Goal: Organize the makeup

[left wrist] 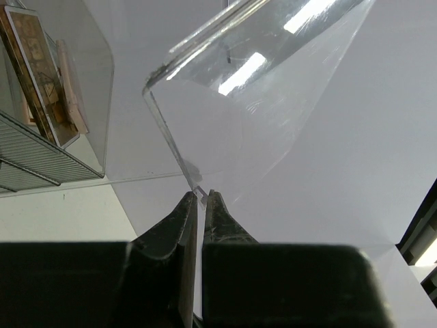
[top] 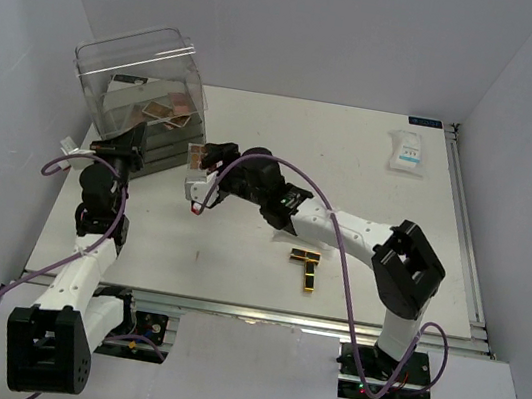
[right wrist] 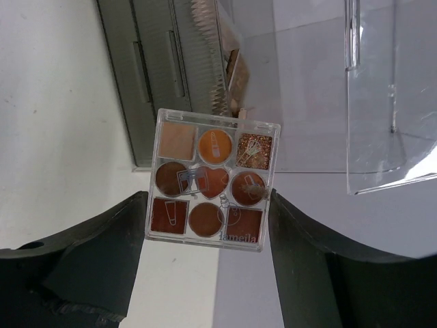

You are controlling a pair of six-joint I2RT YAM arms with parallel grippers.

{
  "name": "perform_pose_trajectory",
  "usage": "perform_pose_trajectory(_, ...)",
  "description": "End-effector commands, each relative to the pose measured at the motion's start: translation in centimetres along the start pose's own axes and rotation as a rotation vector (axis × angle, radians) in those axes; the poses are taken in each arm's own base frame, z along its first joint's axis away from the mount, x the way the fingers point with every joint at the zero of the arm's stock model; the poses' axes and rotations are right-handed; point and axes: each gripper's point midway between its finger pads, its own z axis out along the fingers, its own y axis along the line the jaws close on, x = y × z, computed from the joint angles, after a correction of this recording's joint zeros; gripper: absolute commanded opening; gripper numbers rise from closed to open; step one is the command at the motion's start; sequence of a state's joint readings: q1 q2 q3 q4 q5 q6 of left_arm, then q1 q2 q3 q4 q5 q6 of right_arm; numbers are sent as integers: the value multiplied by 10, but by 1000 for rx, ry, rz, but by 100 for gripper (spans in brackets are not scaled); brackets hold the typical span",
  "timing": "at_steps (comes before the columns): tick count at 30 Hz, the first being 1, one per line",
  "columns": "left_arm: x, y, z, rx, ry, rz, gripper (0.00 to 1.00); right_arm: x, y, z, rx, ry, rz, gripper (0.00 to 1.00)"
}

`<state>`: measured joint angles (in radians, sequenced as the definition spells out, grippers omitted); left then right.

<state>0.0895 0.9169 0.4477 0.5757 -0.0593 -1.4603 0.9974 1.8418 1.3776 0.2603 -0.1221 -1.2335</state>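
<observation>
My right gripper point(top: 199, 163) is shut on a square eyeshadow palette point(right wrist: 212, 181) of brown and orange pans and holds it in the air just in front of the clear plastic box point(top: 139, 73); the palette also shows in the top view point(top: 195, 155). More palettes point(top: 168, 113) lie inside the box, seen edge-on in the left wrist view point(left wrist: 41, 75). My left gripper point(left wrist: 200, 197) is shut on the thin edge of the box's clear lid point(left wrist: 259, 102). Two black-and-gold lipstick tubes point(top: 308, 265) lie mid-table. A white-blue sachet point(top: 407, 151) lies at the far right.
A grey ribbed drawer unit point(right wrist: 157, 68) forms the lower part of the box under the palettes. The lid's clear panel point(right wrist: 389, 102) hangs to the right of the held palette. White walls close in the table on three sides.
</observation>
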Motion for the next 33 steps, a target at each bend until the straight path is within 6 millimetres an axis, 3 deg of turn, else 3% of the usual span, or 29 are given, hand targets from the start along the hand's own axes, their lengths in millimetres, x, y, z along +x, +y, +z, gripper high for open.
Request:
perform_pose_trajectory(1, -9, -57, -1, 151, -30, 8, 0, -11, -27, 10, 208, -26, -305, 8)
perform_pose_trajectory(11, -9, -68, 0, 171, -26, 23, 0, -13, -40, 48, 346, -57, -417, 8)
perform_pose_trajectory(22, -7, -69, 0, 171, -10, 29, 0, -25, -79, 76, 496, -98, -493, 8)
perform_pose_trajectory(31, -5, -71, 2, 179, 3, 29, 0, -14, -103, 100, 576, -90, -616, 8)
perform_pose_trajectory(33, -4, -69, 2, 176, 5, 28, 0, -9, -99, 106, 557, -89, -641, 8)
